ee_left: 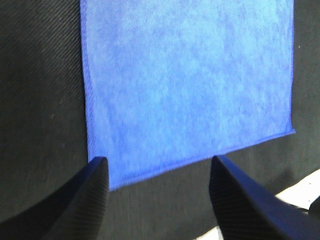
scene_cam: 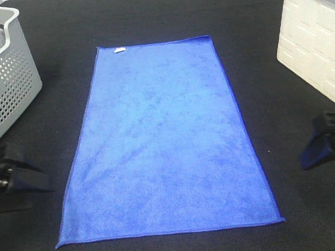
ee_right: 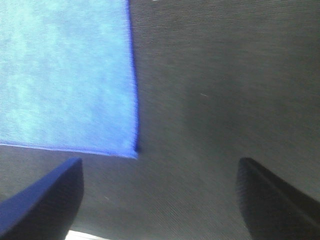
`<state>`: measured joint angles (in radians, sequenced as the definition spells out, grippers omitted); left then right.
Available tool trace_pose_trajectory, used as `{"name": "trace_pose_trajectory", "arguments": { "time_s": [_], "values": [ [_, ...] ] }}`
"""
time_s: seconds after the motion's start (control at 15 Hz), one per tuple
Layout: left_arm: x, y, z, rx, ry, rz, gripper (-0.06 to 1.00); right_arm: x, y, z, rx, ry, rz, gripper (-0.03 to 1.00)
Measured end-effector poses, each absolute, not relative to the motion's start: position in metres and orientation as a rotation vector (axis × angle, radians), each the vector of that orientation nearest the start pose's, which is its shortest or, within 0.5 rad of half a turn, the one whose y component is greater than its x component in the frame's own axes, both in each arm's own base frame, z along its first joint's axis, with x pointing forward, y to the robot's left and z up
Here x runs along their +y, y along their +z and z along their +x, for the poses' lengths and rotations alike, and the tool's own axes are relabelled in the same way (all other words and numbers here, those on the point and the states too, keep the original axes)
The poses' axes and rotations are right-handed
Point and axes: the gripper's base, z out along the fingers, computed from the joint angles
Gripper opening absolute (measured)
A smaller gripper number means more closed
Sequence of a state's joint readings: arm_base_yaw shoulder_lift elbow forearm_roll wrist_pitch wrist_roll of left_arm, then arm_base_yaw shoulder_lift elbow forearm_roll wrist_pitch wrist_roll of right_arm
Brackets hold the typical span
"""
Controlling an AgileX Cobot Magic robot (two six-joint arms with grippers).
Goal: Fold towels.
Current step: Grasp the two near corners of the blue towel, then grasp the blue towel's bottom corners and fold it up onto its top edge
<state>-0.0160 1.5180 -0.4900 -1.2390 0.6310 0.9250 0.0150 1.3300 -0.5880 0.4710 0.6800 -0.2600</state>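
Towel (scene_cam: 163, 143) lies flat and fully spread on the black tabletop (scene_cam: 158, 15), centred, long axis running near to far. No folds visible. The small white tag (scene_cam: 119, 49) sits on the far short edge, close to the far-left corner. The hem looks straight on all four sides, and the near corners lie flat.

Left gripper (scene_cam: 20, 170) is at the near left, just off the towel's left long edge and clear of the cloth in the high view. In the left wrist view the gripper (ee_left: 159, 165) is spread wide with nothing between its fingers (ee_left: 92, 195). The towel (ee_left: 190, 75) fills the area beyond them, and one towel corner shows just beside a fingertip. It doesn't touch.

Right gripper (scene_cam: 321, 147) is at the near right, apart from the towel's right long edge. In the right wrist view the gripper (ee_right: 160, 165) is also wide apart and empty. Its fingers (ee_right: 55, 192) frame bare tabletop, and the corner of the towel (ee_right: 65, 75) sits just ahead of the gap, untouched.

A grey perforated basket (scene_cam: 5, 87) is at the far left and holds some items I can't identify. A white crate (scene_cam: 318, 36) is at the far right. Both stand well apart from the towel.
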Motion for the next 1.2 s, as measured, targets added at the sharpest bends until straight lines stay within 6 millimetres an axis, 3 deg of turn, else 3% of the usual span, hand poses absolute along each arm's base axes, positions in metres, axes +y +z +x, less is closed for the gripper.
{"name": "trace_pose_trajectory", "arguments": {
  "time_s": [0.13,0.47,0.67,1.0,1.13,1.2],
  "values": [
    [-0.056,0.121,0.228,2.692,-0.910,-0.148,0.57,0.034,0.165,0.222,2.846,0.517,0.048,0.78],
    [-0.054,0.084,0.231,2.784,-0.863,-0.160,0.57,0.040,0.122,0.236,2.915,0.627,0.065,0.78],
    [-0.076,0.079,0.241,2.792,-0.888,-0.076,0.57,0.046,0.102,0.241,2.922,0.726,0.084,0.76],
    [-0.098,0.075,0.253,2.796,-0.926,-0.047,0.57,0.079,0.090,0.247,2.933,0.837,0.013,0.72],
    [-0.106,0.074,0.258,2.803,-0.927,-0.061,0.46,0.087,0.084,0.249,2.946,0.862,0.040,0.55],
    [-0.105,0.072,0.258,2.812,-0.899,-0.070,0.32,0.086,0.082,0.250,2.948,0.841,0.049,0.41]
  ]
}}
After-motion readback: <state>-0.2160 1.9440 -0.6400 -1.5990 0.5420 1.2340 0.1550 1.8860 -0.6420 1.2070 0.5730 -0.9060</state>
